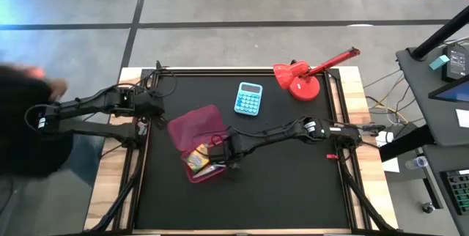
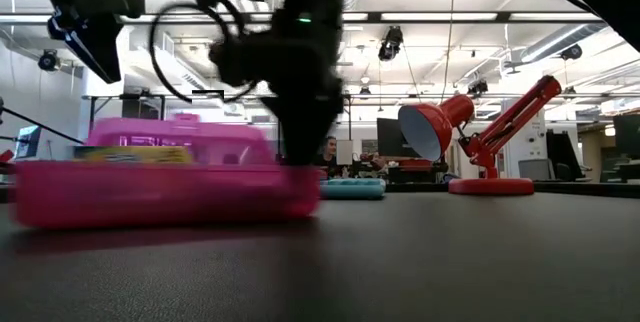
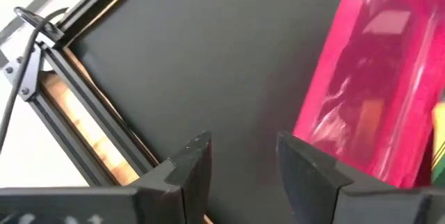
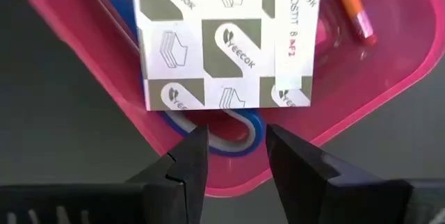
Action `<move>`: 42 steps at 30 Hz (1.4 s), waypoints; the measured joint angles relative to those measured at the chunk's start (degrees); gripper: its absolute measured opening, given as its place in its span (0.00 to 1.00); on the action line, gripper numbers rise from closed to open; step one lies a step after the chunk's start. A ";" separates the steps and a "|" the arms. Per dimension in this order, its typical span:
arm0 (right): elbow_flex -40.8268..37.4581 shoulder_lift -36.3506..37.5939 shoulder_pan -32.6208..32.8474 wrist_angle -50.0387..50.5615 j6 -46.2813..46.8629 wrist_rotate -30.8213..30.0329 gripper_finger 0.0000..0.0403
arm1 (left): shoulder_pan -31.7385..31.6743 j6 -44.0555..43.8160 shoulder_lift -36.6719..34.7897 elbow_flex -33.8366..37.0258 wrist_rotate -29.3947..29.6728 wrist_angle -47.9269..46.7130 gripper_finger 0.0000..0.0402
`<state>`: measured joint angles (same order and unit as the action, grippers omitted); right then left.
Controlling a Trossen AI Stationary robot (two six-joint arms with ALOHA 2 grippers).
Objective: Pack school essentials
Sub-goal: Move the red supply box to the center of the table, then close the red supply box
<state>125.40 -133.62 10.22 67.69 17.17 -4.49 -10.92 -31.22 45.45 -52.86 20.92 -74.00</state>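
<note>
An open pink pencil case point(image 1: 199, 144) lies left of the table's middle, its lid point(image 3: 375, 78) laid back toward the far left. In its tray I see a white patterned square point(image 4: 226, 40), a blue scissors handle point(image 4: 208, 132), an orange pencil point(image 4: 348, 5) and a yellow crayon box point(image 1: 196, 160). My right gripper point(image 4: 235, 147) is open, pointing down over the tray's near right rim point(image 4: 327, 137). My left gripper point(image 3: 240, 158) is open above bare table, left of the lid. My right gripper stands right at the tray's rim, with the scissors handle showing in the gap between its fingers. Whether a finger touches the rim or the handle, I cannot tell.
A light-blue calculator point(image 1: 248, 98) lies beyond the case, and a red desk lamp point(image 1: 304, 78) stands at the far right corner. A dark blurred person point(image 1: 22, 119) is at the table's left side. Bare black table point(image 1: 293, 192) spreads on the near side.
</note>
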 joint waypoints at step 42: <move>-50.34 30.31 13.29 -46.15 28.46 -5.92 0.33 | 0.00 7.95 8.79 23.68 -4.41 47.38 0.36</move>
<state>75.07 -103.31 23.51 21.54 45.63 -10.42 -10.92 -23.28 54.24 -29.18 16.51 -26.62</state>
